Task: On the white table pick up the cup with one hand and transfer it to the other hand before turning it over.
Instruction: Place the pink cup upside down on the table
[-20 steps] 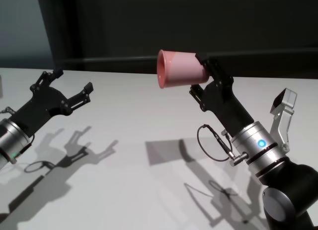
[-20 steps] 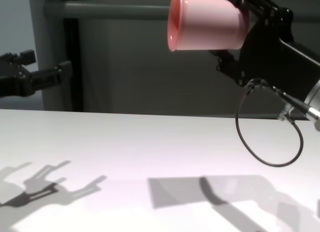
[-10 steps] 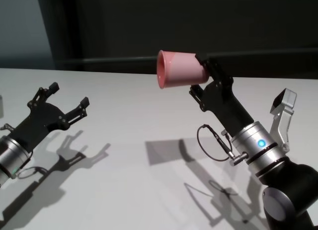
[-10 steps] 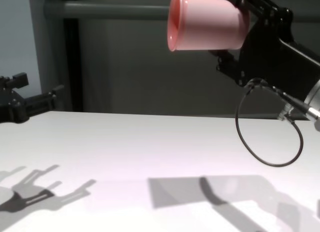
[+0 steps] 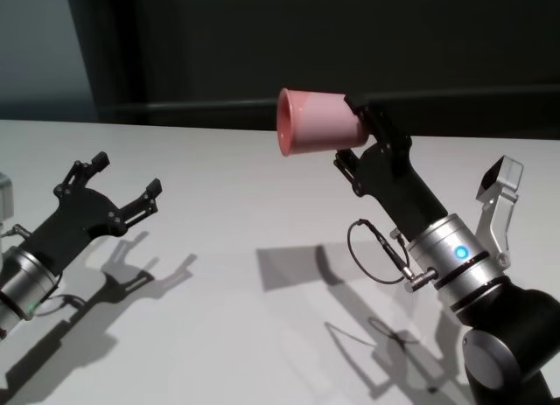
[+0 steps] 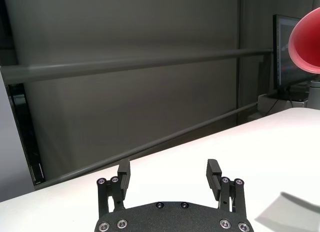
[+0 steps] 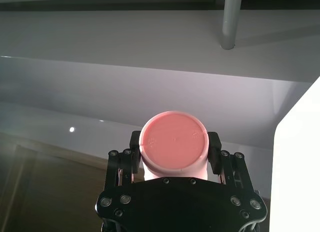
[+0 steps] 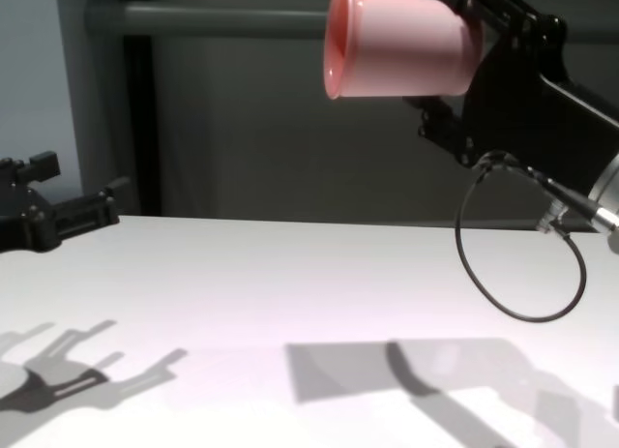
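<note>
The pink cup (image 5: 315, 121) lies on its side in the air, high over the white table (image 5: 236, 212), its rim facing left. My right gripper (image 5: 350, 134) is shut on the cup's base end; the right wrist view shows the cup's base (image 7: 173, 144) between both fingers. The chest view has the cup (image 8: 397, 42) at the top, well above the tabletop. My left gripper (image 5: 129, 173) hangs low over the table's left side, open and empty, far from the cup. In the left wrist view its fingers (image 6: 213, 171) stand apart, with the cup's rim (image 6: 306, 44) far off.
A thin looped black cable (image 8: 517, 245) hangs from my right wrist above the table. A dark wall with horizontal rails (image 6: 125, 66) stands behind the table's far edge. A small grey object (image 5: 4, 191) sits at the left border.
My left gripper has dropped lower and drawn back toward the near left, still open. The right gripper and the cup have not moved.
</note>
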You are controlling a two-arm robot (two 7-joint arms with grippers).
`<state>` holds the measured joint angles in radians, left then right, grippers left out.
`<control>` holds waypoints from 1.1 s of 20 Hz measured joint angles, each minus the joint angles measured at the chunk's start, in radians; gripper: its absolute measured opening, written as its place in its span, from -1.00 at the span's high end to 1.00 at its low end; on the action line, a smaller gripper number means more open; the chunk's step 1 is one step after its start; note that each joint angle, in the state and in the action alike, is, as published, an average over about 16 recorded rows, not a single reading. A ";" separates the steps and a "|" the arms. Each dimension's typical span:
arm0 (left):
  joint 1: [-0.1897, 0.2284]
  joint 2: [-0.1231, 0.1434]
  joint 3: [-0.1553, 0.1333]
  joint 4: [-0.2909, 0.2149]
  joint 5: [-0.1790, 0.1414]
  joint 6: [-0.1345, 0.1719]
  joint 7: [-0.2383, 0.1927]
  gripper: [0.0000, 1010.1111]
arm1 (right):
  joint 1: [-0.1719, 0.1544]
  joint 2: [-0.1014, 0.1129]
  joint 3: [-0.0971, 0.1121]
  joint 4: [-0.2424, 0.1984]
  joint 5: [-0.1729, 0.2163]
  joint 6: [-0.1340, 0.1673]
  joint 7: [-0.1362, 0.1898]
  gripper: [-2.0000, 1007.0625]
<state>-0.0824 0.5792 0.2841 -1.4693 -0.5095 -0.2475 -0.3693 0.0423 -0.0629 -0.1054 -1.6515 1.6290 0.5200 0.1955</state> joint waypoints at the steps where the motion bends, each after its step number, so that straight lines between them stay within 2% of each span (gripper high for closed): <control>1: 0.000 -0.001 0.000 0.001 0.001 -0.001 -0.001 -0.98 | 0.000 0.000 0.000 0.000 0.000 0.000 0.000 -0.52; 22: -0.004 -0.002 0.000 0.003 0.003 0.002 -0.005 -0.98 | 0.000 0.000 0.000 0.000 0.000 0.000 0.000 -0.52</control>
<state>-0.0866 0.5770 0.2843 -1.4665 -0.5064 -0.2454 -0.3744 0.0423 -0.0629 -0.1054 -1.6515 1.6290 0.5200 0.1955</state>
